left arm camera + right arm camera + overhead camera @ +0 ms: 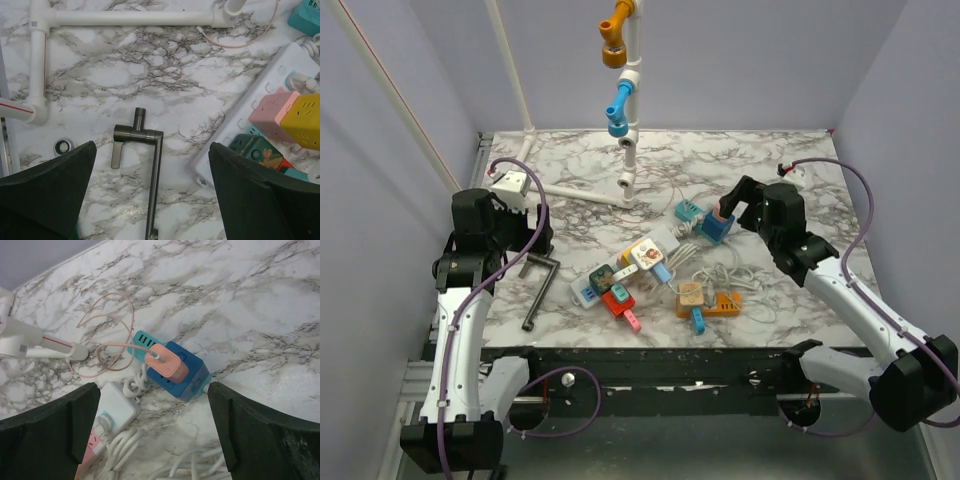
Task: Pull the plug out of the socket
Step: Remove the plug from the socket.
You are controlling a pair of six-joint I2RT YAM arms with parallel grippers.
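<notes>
Overhead, both arms reach forward over the marble table. The left gripper hangs above a dark metal L-shaped tool on the left side, and the right gripper tilts down toward a blue cube adapter carrying a salmon plug. Both sets of jaws stand wide, holding nothing. The socket lies mid-table between the arms. Its long axis runs diagonally from near-left to far-right, it is crowded with coloured cube adapters, and its white cord loops off the far-right end.
</notes>
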